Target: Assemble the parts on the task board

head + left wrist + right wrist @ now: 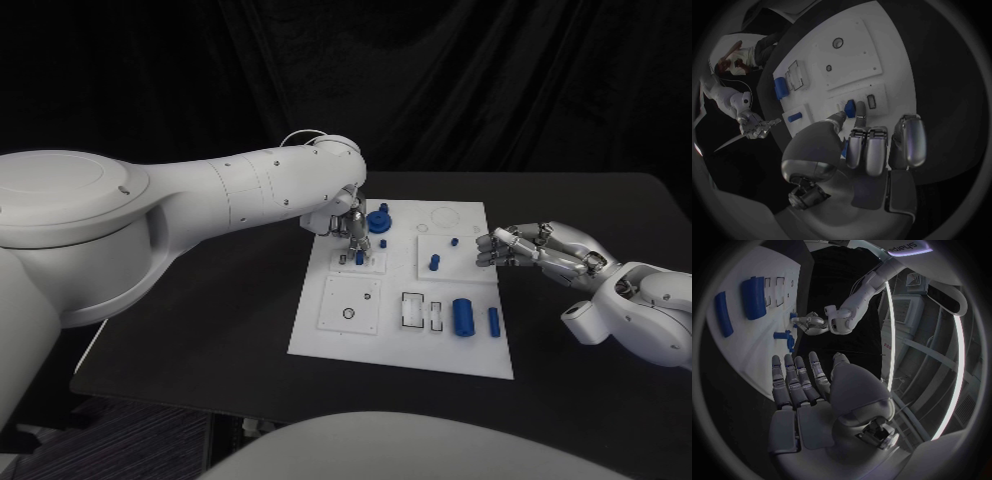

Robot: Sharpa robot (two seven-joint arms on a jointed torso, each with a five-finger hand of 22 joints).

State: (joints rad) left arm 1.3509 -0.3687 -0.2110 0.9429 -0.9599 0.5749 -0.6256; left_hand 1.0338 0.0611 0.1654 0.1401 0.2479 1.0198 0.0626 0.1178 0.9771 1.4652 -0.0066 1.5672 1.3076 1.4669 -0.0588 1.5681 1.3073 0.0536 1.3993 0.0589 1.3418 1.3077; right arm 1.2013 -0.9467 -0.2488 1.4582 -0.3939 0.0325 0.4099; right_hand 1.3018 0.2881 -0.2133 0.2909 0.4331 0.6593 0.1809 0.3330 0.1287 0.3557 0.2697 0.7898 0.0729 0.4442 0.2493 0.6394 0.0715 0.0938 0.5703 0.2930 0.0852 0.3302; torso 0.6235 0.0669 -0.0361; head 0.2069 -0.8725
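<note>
Left hand (348,226) pinching a small blue part (359,257) over the task board (329,338); right hand (537,249) open, empty, beside its right edge.

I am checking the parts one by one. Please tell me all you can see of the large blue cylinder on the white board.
The large blue cylinder looks like smooth plastic. It lies on its side on the white task board, near the board's edge closest to the robot, beside a thinner blue piece. Neither hand touches it.
</note>
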